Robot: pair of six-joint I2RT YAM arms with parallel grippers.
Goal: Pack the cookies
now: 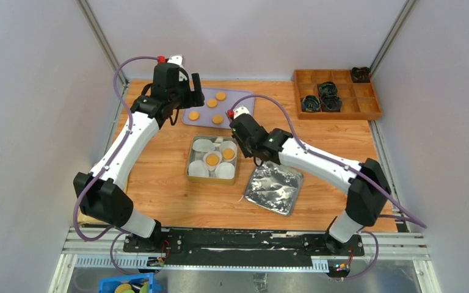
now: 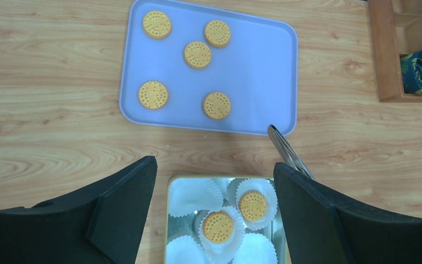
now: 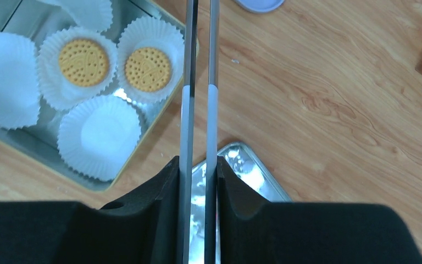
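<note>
Your left tool (image 2: pixel 214 166): spread, empty. Your right tool (image 3: pixel 198 168): pinching tongs (image 3: pixel 192 66). Cookies (image 2: pixel 197 54): five on tray (image 2: pixel 264 66), two in tin (image 3: pixel 39 144).

Cookies (image 2: pixel 197 55): orange-yellow, each face stamped with a regular dot pattern.
Tray (image 2: pixel 258 66): plain pale lavender-blue.
Tin (image 3: pixel 16 137): silver, mirror-bright inside, gold-toned rim.
Paper liners (image 3: pixel 100 137): white, finely pleated edges.
Lid (image 1: pixel 273 189): reflective silver, mottled.
Tabletop (image 2: pixel 49 82): orange-brown wood with wavy grain.
Compartment box (image 1: pixel 342 115): reddish-brown wood. The rolled items (image 2: pixel 420 71) in it are dark blue with green-yellow markings.
Left claw (image 2: pixel 214 165) and right claw (image 3: pixel 198 165): matte black.
Tongs (image 3: pixel 187 104): grey metal, a white band on each blade.
Left arm (image 1: pixel 122 152) and right arm (image 1: pixel 317 160): white shells, black joints.
Cables (image 1: pixel 128 61): purple.
</note>
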